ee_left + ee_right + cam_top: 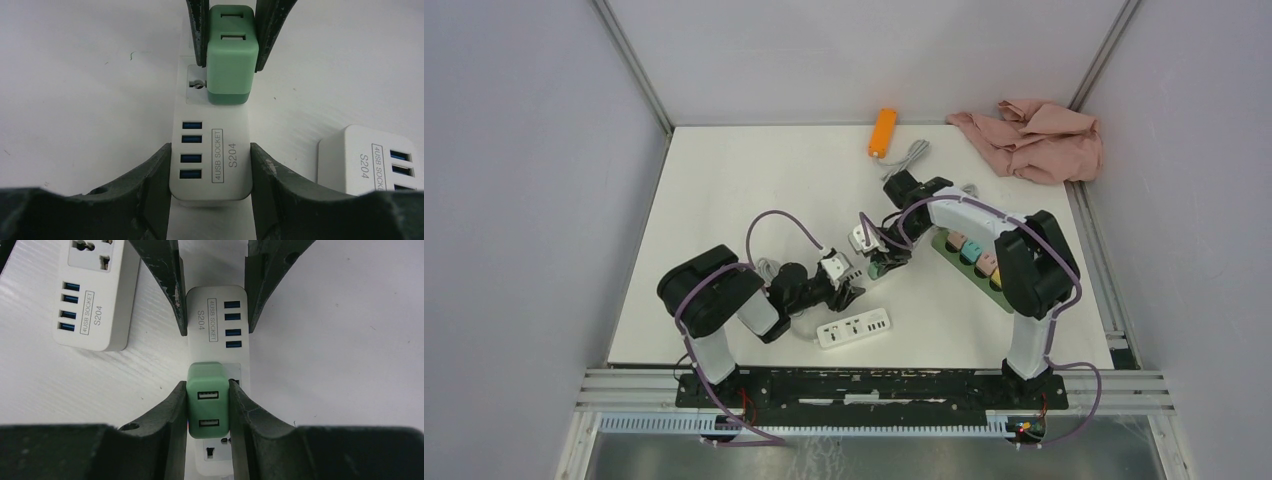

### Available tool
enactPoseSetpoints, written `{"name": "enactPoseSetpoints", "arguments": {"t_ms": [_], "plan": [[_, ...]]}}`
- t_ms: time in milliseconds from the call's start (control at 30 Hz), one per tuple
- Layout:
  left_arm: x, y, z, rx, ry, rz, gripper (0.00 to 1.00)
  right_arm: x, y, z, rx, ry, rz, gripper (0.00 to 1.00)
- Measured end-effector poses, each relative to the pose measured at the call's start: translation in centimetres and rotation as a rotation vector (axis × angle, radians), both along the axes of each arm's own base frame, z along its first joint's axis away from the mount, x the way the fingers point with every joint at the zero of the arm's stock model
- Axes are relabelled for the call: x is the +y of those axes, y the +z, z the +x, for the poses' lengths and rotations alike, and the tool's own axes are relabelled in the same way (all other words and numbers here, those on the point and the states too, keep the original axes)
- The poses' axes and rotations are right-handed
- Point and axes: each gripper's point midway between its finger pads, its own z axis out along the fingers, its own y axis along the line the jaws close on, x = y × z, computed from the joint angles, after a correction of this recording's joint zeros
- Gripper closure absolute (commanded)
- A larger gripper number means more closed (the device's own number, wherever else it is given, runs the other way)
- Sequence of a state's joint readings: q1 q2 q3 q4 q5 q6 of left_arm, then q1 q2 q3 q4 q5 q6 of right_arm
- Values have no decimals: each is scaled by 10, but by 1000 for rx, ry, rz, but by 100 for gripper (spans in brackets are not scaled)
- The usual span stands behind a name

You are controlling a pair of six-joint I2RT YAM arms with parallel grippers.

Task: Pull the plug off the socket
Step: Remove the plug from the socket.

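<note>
The right gripper (207,390) is clamped on the green plug (232,55), which is seated upright in the strip (217,320) at mid-table, USB face up. The strip's long axis is laid near-left to far-right, and its USB end is pinched by the left gripper (210,150).

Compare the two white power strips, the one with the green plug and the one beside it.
The plugged strip carries a green plug in its socket; the spare strip shows an empty socket. The plugged strip sits between the fingers of the left gripper, with the right gripper clamped on its plug; the spare strip lies free beside it. Both are white, with four blue USB ports and an S204 label.
</note>
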State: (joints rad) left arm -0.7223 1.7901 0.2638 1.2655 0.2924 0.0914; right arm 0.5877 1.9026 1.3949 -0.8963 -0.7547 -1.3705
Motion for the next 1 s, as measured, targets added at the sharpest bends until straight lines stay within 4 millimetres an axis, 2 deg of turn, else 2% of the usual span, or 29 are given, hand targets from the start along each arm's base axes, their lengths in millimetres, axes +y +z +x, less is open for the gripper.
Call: {"name": "enactPoseSetpoints", "arguments": {"t_ms": [200,300,533,800,1000], "plan": [[-9,3,-1,1,-34,-2,97,-10,2,-5,3,-19,46,100],[-10,0,-3,15,-47,5,97,-7,1,-10,15,-56,49,100],[-8,-2,-5,29,-52,16,97,2,2,-6,38,-188,23,100],[-16,3,-4,24,-73,8,97,-17,5,-10,33,-94,52,100],[-17,-1,-7,43,-87,19,97,-8,5,-20,-1,-52,24,100]]}}
